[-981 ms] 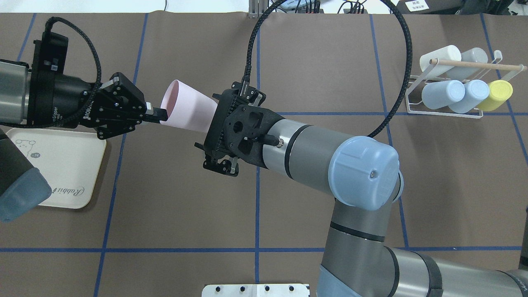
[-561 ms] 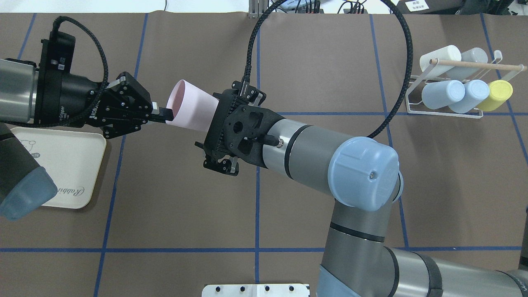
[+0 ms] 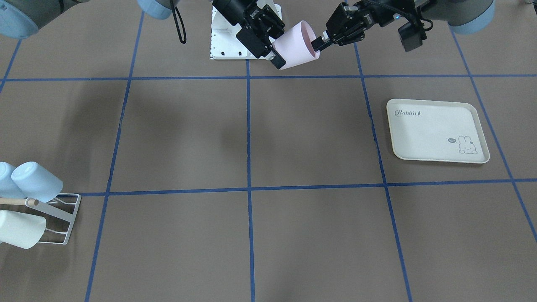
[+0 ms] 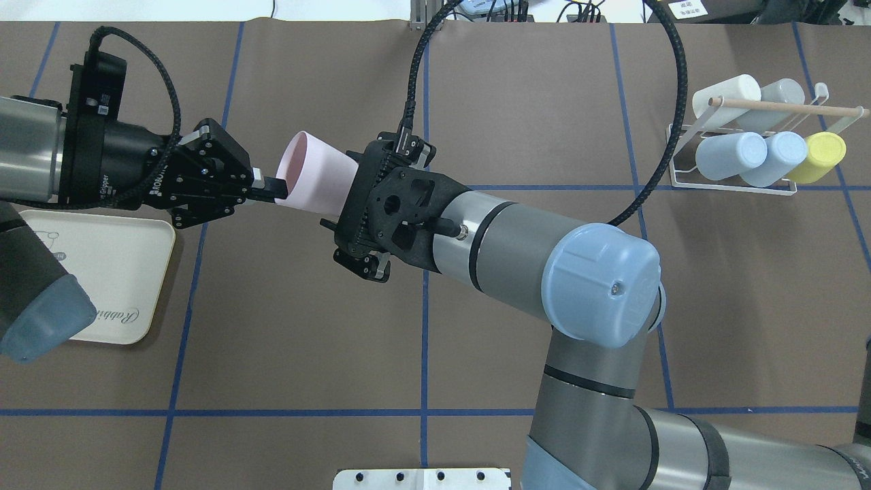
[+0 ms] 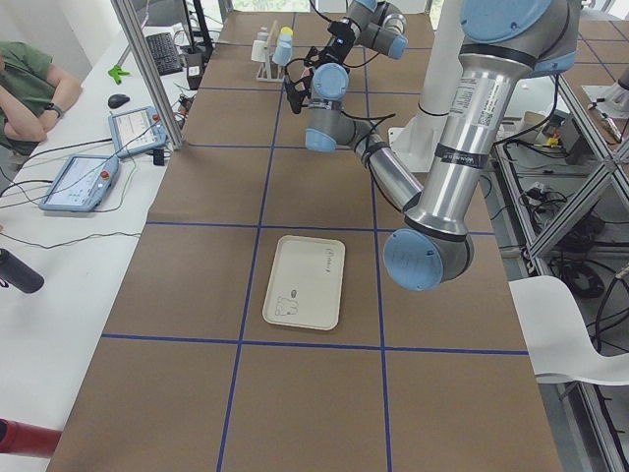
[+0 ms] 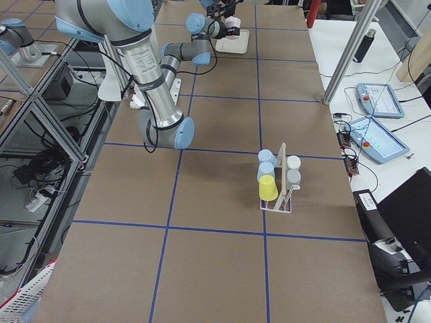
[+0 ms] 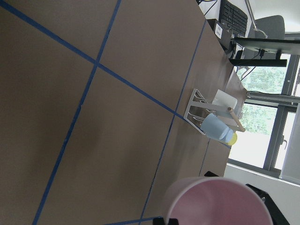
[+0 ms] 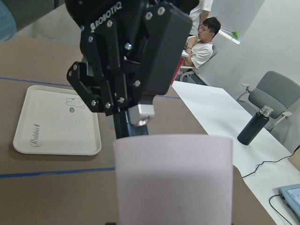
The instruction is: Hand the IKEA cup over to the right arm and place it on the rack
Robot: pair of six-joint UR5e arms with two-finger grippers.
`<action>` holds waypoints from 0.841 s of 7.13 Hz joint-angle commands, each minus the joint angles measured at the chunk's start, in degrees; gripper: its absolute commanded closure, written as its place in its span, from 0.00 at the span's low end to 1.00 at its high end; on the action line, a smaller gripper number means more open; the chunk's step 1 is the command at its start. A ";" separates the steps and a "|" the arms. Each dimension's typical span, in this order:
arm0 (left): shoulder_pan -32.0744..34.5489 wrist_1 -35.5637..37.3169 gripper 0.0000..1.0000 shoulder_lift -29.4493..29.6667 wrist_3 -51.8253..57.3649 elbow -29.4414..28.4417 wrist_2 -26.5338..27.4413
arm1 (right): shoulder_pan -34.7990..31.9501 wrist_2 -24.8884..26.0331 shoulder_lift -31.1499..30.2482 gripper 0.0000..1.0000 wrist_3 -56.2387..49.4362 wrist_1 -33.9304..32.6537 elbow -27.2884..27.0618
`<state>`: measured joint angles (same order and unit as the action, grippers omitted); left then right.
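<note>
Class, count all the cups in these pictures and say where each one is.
6. A pink cup is held aloft over the table; five lie on the rack: cream, grey, two light blue, yellow. None looks hidden.

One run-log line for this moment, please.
phase: handover | left gripper: shut on pink cup rim | right gripper: straddling base, grip unclear

Pink cup (image 4: 316,175) matt smooth plastic; rack (image 4: 731,186) white wire, wooden rod (image 4: 782,106); table cover (image 4: 544,102) matt brown paper.
</note>
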<state>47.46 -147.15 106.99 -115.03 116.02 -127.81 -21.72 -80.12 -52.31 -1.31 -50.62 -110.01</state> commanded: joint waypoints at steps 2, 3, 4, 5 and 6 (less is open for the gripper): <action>0.00 -0.07 0.19 0.76 0.15 0.00 0.02 | 0.01 1.81 0.01 0.39 -0.01 -0.09 0.14; 0.09 -0.16 0.00 0.68 0.24 0.00 0.02 | -0.08 1.81 0.01 0.39 -0.01 -0.09 0.23; 0.17 -0.07 0.00 0.41 0.24 0.00 0.02 | -0.17 1.89 0.01 0.39 0.08 -0.52 0.14; 0.35 0.10 0.00 0.06 2.07 0.00 0.02 | -0.52 1.81 0.01 0.41 0.69 -0.79 0.06; 0.61 0.63 0.00 -1.33 4.26 -0.18 0.28 | -1.39 1.81 0.01 0.46 1.31 -2.79 -0.03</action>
<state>47.81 -146.98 106.84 -112.98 115.96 -127.73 -22.33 -78.29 -52.29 -0.67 -51.77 -109.94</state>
